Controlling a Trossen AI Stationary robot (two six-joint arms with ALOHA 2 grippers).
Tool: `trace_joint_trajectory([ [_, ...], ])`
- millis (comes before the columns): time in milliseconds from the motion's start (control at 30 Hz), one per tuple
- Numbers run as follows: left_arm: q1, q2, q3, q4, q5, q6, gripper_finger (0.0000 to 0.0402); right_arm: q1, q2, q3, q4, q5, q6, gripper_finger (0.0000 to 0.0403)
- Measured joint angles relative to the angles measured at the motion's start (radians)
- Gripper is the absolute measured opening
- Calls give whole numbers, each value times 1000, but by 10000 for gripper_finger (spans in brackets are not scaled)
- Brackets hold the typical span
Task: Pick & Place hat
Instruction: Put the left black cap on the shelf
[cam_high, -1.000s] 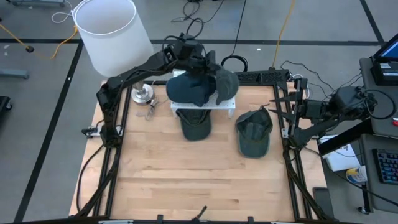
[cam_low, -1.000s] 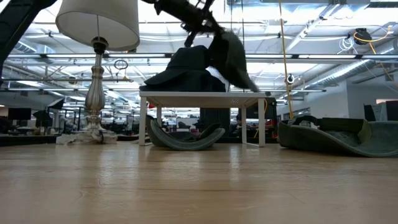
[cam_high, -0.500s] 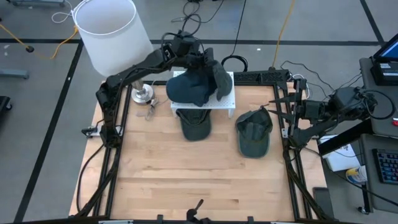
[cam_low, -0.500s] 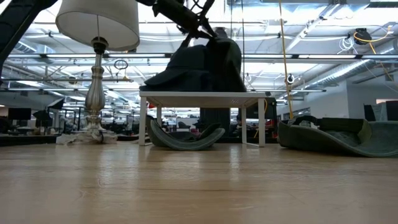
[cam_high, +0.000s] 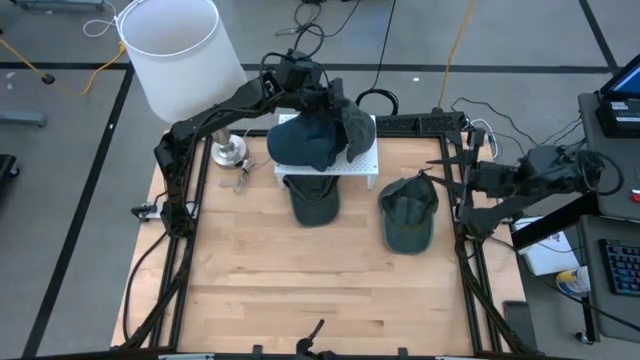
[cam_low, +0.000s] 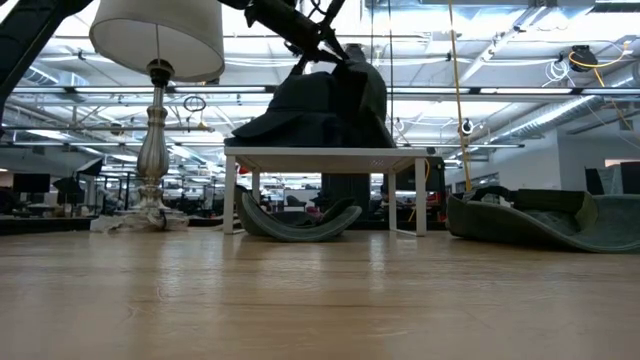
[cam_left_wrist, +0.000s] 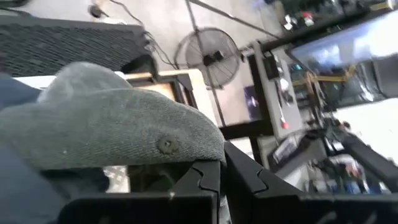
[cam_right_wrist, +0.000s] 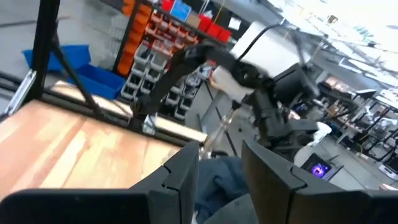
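Observation:
A grey-green hat (cam_high: 352, 125) stands on the white stand (cam_high: 366, 166) at the table's far middle, leaning against a dark blue hat (cam_high: 303, 145) on the same stand. My left gripper (cam_high: 325, 98) reaches over the stand from the left and is shut on the grey-green hat's top (cam_low: 350, 62). A dark green hat (cam_high: 313, 200) lies under the stand, upside down. Another green hat (cam_high: 408, 215) lies on the table to the right. My right gripper (cam_high: 462, 178) waits open at the table's right edge, with nothing between its fingers (cam_right_wrist: 184, 169). My left gripper pinches the grey-green hat's cloth at its upper edge (cam_left_wrist: 200, 157), close to the crown's button (cam_left_wrist: 166, 145); the hat itself hides the exact spot. The fingers (cam_low: 330, 48) come slanting down from the table's far left. The hat stands upright with its lower part on the stand.
A lamp with a white shade (cam_high: 172, 45) stands at the far left corner, its metal foot (cam_high: 229, 152) beside the stand. The wooden table (cam_high: 300, 290) is bare toward its near edge. Black frame rails (cam_high: 470, 270) run along both sides.
My left gripper has gone a little toward the table's left and far edge with the grey-green hat. The hat, which hung tilted out past the stand's right side, has swung in and now stands upright against the blue hat on the stand.

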Motion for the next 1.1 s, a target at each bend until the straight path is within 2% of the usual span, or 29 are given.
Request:
trace_joint_trajectory([
  [100, 0, 0, 0, -32, -37, -48, 8, 0, 0, -30, 1, -3, -3, 116],
  [300, 1, 0, 0, -42, -38, -93, 10, 0, 0, -73, 0, -3, 4, 116],
  [633, 1, 0, 0, -52, 13, -96, 11, 1, -4, -78, 33, -4, 4, 116],
  [933, 0, -1, 0, -187, -35, -118, 12, 1, -5, -78, 47, -7, 3, 116],
  [1100, -10, -1, 0, -224, -98, -110, 12, 1, -5, -78, 56, -7, 3, 116],
])
